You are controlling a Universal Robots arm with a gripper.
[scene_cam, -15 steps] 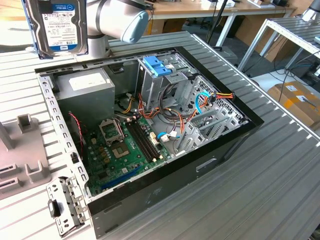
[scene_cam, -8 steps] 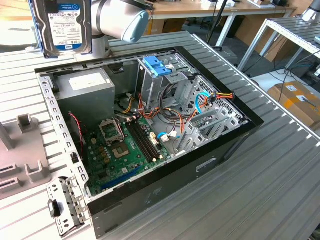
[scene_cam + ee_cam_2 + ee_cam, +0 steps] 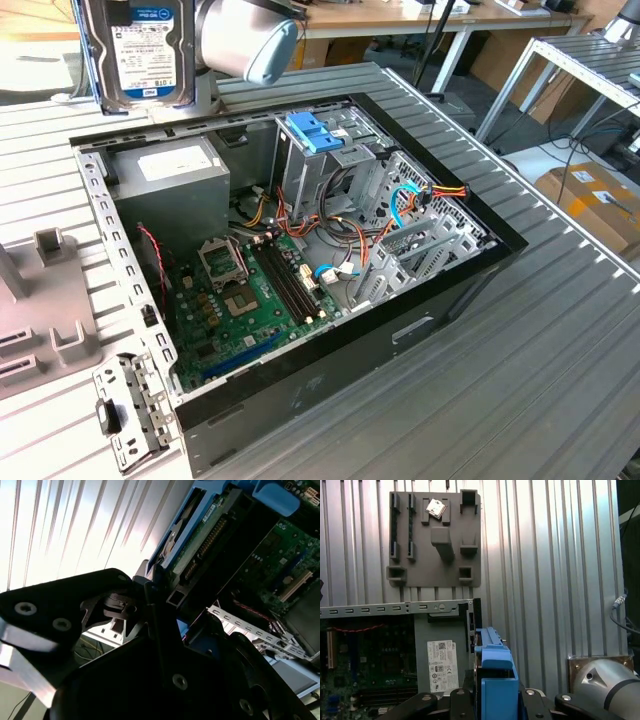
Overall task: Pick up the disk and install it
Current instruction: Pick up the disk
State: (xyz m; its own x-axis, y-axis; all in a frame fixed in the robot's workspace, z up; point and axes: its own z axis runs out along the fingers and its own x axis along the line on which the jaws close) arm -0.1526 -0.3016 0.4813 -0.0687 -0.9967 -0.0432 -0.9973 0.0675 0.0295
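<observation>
Between the fingers sits the disk, light blue carrier edge showing, with the gripper clenched on it from both sides; the grasp reads as closed on the disk in both wrist views. In the exterior view the disk hangs upright, label facing out, lifted clear, nothing touching it but the fingers. Below and ahead of the fingers is the open computer case; the power supply is the nearest part under the grip, the motherboard further out. The drive cage with its blue latch is well apart from the fingers, across the case, so the disk is not installed yet. A bundle of cables sits just beside the cage, on its far side from the fingers. Past the case rim in the first wrist view, a grey fixture plate lies on the ribbed table. Risks, as I judge them: the fingers seem to bear on the plastic carrier, which could flex and let the disk tilt or slip. A tilted disk would jam at the cage mouth. Loose cables near the cage could snag or get pinched. A low path could clip the case rim or the latch.
</observation>
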